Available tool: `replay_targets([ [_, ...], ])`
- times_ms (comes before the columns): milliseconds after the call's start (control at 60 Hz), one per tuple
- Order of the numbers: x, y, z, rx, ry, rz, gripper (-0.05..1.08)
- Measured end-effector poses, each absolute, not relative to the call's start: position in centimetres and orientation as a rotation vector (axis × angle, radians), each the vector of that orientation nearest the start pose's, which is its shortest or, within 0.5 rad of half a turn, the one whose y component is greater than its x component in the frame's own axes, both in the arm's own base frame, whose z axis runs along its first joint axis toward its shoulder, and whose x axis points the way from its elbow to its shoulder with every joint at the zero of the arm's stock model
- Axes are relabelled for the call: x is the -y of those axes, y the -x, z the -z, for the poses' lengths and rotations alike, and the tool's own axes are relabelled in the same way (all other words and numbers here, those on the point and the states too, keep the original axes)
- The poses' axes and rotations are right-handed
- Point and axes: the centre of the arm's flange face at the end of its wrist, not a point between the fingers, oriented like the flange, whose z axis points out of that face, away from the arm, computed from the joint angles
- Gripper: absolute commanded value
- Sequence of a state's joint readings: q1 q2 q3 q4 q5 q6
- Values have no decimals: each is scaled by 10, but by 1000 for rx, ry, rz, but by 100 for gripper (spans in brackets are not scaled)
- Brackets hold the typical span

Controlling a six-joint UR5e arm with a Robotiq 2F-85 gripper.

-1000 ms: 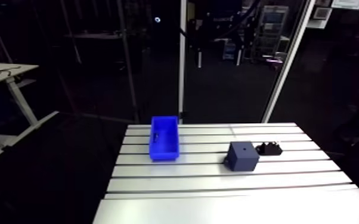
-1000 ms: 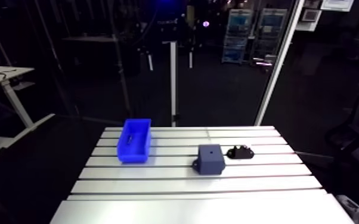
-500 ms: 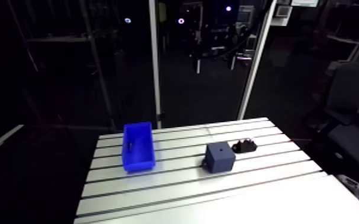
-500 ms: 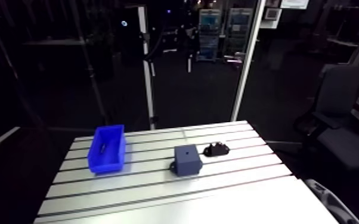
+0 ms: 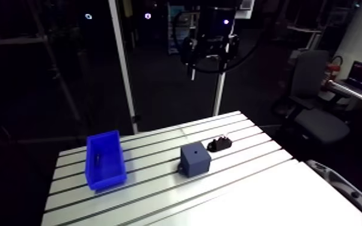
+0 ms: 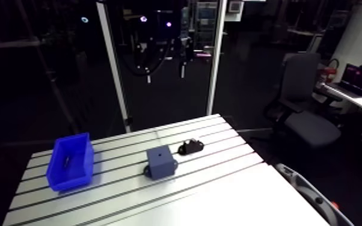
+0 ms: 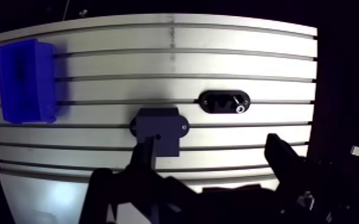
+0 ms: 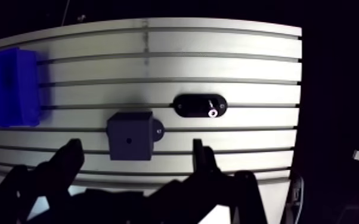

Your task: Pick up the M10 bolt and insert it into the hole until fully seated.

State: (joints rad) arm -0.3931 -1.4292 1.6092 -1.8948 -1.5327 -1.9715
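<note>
The hand (image 7: 213, 145) hangs high above the table (image 5: 252, 180), its two fingers spread wide with nothing between them. Below it stands a dark blue block (image 5: 195, 160) with a small hole (image 5: 194, 152) in its top face. A small dark piece lies inside the blue bin (image 5: 107, 175), well apart from the block. A black holder (image 5: 219, 143) with a shiny round piece, seemingly the bolt, standing in it sits near the block's other side.
</note>
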Motion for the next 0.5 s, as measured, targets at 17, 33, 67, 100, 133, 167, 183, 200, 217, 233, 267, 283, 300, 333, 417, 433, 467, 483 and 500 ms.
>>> replay_targets([
  [17,-90,569,-427,-3290,18,-32,1],
  [33,-93,569,-425,-3290,18,-30,1],
  [67,-98,569,-422,-3293,20,-27,1],
  [100,-103,569,-418,-3295,22,-25,1],
  [133,-108,569,-414,-3299,25,-23,1],
  [167,-113,569,-410,-3303,27,-23,1],
  [183,-115,569,-408,-3305,28,-23,1],
  [200,-118,569,-406,-3307,30,-23,1],
  [217,-120,569,-404,-3309,32,-23,1],
  [233,-122,569,-402,-3312,33,-24,1],
  [267,-127,568,-397,-3316,37,-25,1],
  [283,-129,568,-395,-3318,40,-26,1],
  [300,-131,568,-393,-3320,42,-27,1],
  [333,-136,568,-387,-3324,47,-29,1],
  [417,-148,568,-371,-3335,59,-37,6],
  [433,-150,568,-368,-3337,60,-38,6],
  [467,-154,567,-363,-3340,63,-41,11],
  [483,-155,567,-360,-3341,64,-42,17],
  [500,-157,567,-357,-3342,65,-44,23],
])
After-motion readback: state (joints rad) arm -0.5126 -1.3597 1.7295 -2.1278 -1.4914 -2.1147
